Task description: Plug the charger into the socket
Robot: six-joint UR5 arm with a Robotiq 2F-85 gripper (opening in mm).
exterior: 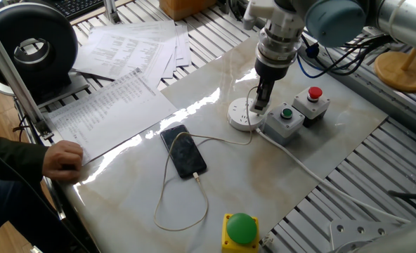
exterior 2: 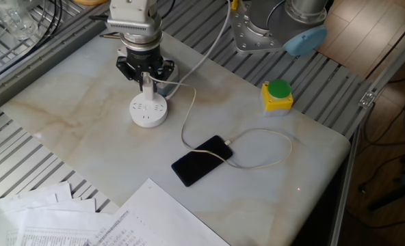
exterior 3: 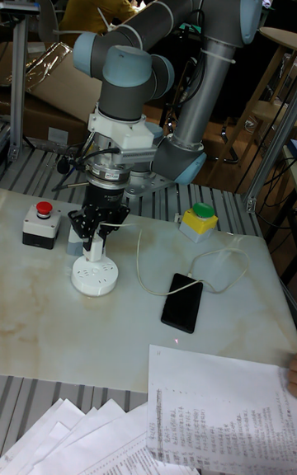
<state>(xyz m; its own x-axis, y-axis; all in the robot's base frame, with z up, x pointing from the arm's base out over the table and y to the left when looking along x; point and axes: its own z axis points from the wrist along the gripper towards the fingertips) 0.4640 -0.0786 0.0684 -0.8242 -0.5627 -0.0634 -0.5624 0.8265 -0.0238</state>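
The round white socket [exterior: 242, 117] [exterior 2: 148, 112] [exterior 3: 93, 278] lies on the marble tabletop, and its thick cord runs off past the grey boxes. My gripper [exterior: 262, 102] [exterior 2: 146, 83] [exterior 3: 95, 246] points straight down over it, shut on the small white charger [exterior 2: 147, 88] [exterior 3: 93, 253]. The charger's lower end sits right at the socket's top face. I cannot tell whether its prongs are in the slots. A thin white cable [exterior 2: 189, 119] loops from the charger to the black smartphone [exterior: 183, 152] [exterior 2: 202, 160] [exterior 3: 181, 303].
Two grey boxes stand right beside the socket, one with a green button [exterior: 286, 118] and one with a red button [exterior: 312, 101] [exterior 3: 41, 223]. A yellow box with a green button [exterior: 240, 230] [exterior 2: 278, 95] sits at the table edge. Papers [exterior: 120, 67] and a person's hand [exterior: 60, 160] are at the side.
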